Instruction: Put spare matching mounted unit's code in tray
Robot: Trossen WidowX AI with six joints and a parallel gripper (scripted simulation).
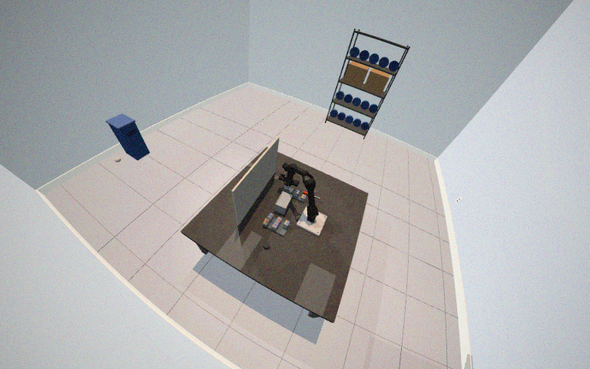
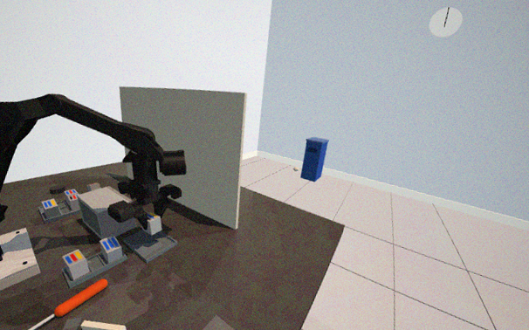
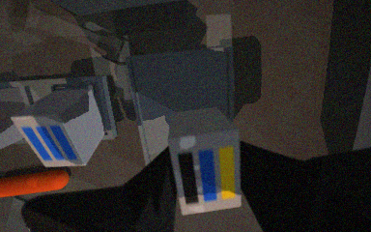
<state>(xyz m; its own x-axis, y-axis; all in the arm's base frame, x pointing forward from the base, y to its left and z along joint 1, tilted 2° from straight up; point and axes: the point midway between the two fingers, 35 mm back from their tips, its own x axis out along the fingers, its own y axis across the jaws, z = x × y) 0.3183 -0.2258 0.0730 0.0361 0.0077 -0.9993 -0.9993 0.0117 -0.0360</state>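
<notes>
Pincer (image 3: 208, 193) clamped on the black-blue-yellow striped spare (image 3: 208, 176), held low right above the grey tray (image 2: 149, 245), blue-striped spare (image 3: 60, 130) just beside, orange-handled screwdriver (image 2: 80, 296) on the dark surface (image 2: 236, 268)

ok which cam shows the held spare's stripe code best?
Wrist. The held spare sits near the bottom centre, its black, blue and yellow stripes clear, above the tray. Exterior shows it small at the gripper, stripes hard to read. Top shows only a speck under the arm.
</notes>
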